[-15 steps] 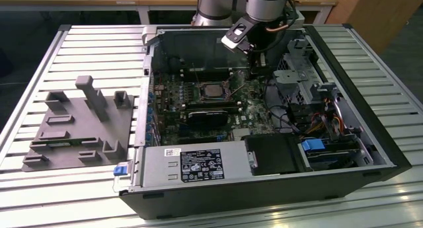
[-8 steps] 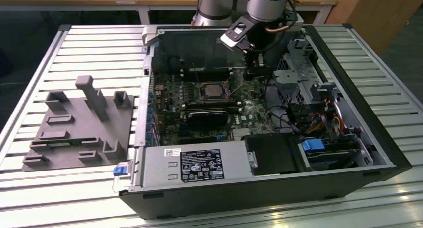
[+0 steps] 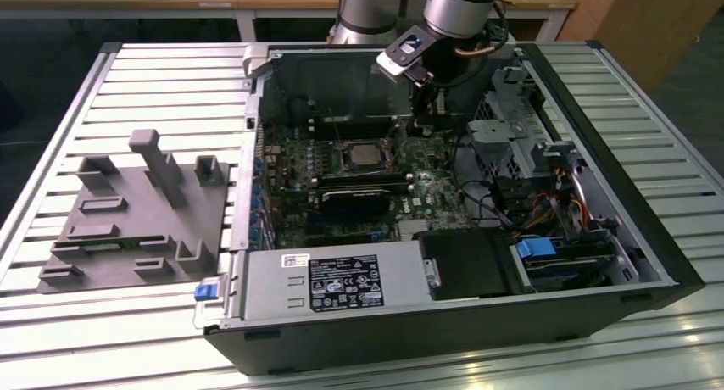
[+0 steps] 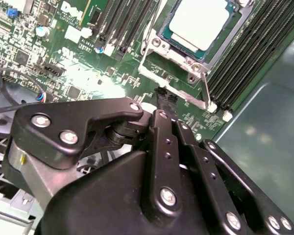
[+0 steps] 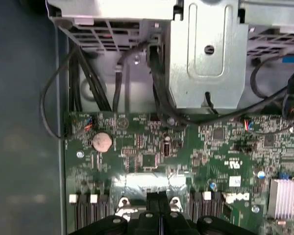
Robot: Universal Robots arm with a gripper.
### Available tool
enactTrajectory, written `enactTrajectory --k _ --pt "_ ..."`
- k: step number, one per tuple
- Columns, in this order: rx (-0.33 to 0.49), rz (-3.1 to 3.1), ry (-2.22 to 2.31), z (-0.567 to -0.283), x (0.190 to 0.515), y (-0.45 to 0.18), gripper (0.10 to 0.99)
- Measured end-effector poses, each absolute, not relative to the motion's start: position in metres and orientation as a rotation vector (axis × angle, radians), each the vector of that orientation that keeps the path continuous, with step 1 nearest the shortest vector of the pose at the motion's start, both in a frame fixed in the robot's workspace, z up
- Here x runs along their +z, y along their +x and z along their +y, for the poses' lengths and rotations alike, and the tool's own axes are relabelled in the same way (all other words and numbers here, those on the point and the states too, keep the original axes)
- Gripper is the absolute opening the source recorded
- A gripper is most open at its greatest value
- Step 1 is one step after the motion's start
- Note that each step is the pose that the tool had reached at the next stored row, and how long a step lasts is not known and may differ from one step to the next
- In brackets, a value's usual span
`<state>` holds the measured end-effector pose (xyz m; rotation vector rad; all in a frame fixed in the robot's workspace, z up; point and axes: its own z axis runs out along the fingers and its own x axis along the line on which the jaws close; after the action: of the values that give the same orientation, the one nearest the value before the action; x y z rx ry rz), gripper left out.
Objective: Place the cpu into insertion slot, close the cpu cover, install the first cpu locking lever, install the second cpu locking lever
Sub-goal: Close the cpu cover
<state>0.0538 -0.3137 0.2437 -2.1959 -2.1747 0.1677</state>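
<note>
The cpu [image 4: 198, 22] lies flat in the insertion slot [image 3: 345, 144] on the green motherboard, its silvery top showing. The grey metal cpu cover [image 4: 179, 53] lies down around the chip as a frame. A thin wire locking lever [image 4: 206, 90] runs along the socket's edge towards the white memory clips. My gripper [image 4: 162, 99] is shut with nothing between its fingertips, which hang just over the board beside the socket's metal bracket. In the exterior view the gripper [image 3: 420, 125] stands to the right of the cpu [image 3: 364, 155]. The first wrist view has the shut fingertips [image 5: 155, 198] pointing at the board.
Long black memory slots [image 4: 125, 24] flank the socket. A black heatsink block [image 3: 356, 199] sits below the socket, with the power supply [image 3: 328, 284] nearer the front. The drive cage and cables [image 3: 531, 153] crowd the exterior view's right. A grey fixture [image 3: 142, 212] lies outside the case.
</note>
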Motion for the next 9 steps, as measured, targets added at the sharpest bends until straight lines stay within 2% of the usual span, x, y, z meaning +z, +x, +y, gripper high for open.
enactTrajectory --k 9 --pt "0.163 -2.177 -2.198 -0.3137 0.2437 0.0466 0.102"
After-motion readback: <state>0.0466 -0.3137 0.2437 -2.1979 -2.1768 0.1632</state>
